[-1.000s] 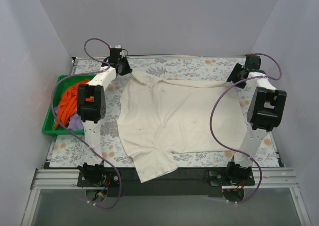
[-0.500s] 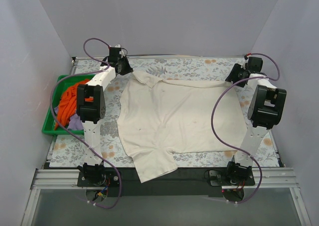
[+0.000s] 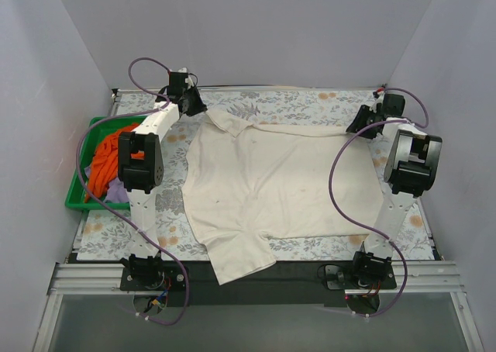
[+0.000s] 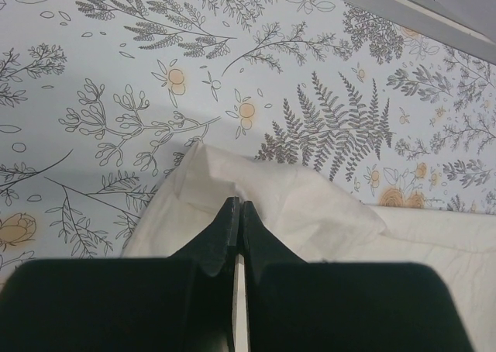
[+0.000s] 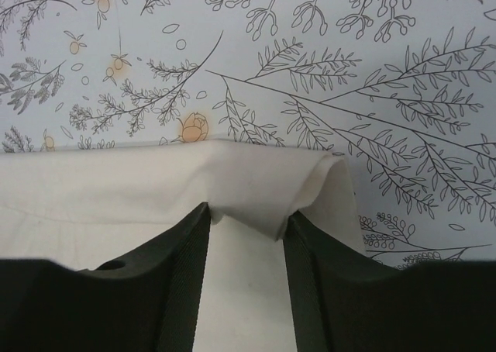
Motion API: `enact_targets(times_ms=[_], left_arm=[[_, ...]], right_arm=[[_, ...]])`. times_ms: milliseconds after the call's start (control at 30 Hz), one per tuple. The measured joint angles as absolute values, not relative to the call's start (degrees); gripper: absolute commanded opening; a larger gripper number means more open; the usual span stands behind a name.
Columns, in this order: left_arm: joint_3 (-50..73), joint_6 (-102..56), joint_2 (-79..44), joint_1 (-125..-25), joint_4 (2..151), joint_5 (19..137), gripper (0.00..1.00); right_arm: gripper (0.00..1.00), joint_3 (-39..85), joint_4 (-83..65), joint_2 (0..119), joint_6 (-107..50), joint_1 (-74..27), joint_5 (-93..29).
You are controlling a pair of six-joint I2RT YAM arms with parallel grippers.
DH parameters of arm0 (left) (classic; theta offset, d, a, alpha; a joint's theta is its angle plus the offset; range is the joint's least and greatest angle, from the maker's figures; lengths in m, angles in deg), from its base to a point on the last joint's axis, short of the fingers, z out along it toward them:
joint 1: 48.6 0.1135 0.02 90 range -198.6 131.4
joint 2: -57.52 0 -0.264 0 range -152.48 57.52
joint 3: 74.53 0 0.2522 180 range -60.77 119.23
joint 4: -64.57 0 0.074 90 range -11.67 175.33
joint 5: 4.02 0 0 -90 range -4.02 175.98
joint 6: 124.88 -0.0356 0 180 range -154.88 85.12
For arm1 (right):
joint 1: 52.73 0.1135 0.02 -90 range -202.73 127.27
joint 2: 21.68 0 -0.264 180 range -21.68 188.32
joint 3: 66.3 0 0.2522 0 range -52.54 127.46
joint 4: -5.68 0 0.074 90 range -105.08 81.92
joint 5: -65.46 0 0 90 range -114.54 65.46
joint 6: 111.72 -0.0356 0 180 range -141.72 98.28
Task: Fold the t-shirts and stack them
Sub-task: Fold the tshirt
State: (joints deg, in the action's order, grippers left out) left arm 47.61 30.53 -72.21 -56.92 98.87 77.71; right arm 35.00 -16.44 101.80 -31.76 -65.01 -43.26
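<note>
Soft, limp cream shirt point(image 3: 271, 181) lies spread on the desk point(image 3: 310, 100); left fingers point(image 4: 235, 212) clamp one far corner, right fingers point(image 3: 356, 125) stand apart around the other; corners seem the best holds

Overhead view wide; wrist views close over t-shirt point(image 3: 271, 181).

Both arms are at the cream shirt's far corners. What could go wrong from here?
The left gripper pinches only the edge of the cream t-shirt; it may slip out when pulled.
The right gripper has its jaws apart around a loose fold; it may close on too little cloth.
One sleeve hangs over the table's near edge and could drag.
</note>
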Motion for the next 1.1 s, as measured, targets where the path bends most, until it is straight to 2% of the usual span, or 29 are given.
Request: enact_targets(times_ms=[200, 333, 433, 700, 800, 833, 933, 1100], left_arm=[[48.9, 30.55, -72.21, -56.92, 99.96, 77.82, 0.0], [51.02, 30.79, -72.21, -56.92, 100.4, 78.04, 0.0], [52.87, 31.62, -72.21, -56.89, 100.42, 78.04, 0.0], [54.91, 35.8, -72.23, -56.26, 98.82, 76.84, 0.0], [55.01, 37.22, -72.45, -55.93, 98.21, 76.07, 0.0], [55.01, 37.61, -72.49, -55.85, 97.99, 75.83, 0.0], [54.99, 38.46, -72.56, -55.69, 97.38, 75.07, 0.0], [54.71, 39.05, -72.56, -55.67, 96.24, 73.93, 0.0]], right_arm=[[0.2, 35.35, -16.48, 101.8, -32.48, -65.38, -45.58], [0.12, 37.43, -16.92, 101.8, -34.6, -65.97, -47.54], [0.11, 40.18, -16.94, 101.82, -36.61, -66.82, -49.12], [0.15, 46.98, -16.88, 105.08, -44.09, -69.09, -51.83], [0.22, 47.57, -16.92, 106.96, -46.67, -69.68, -52.15], [0.28, 47.59, -16.9, 107.51, -47.39, -69.84, -52.15], [0.38, 47.86, -16.92, 108.95, -49.07, -70.08, -52.2], [0.4, 50.04, -17.09, 110.24, -50.27, -70.1, -52.81]])
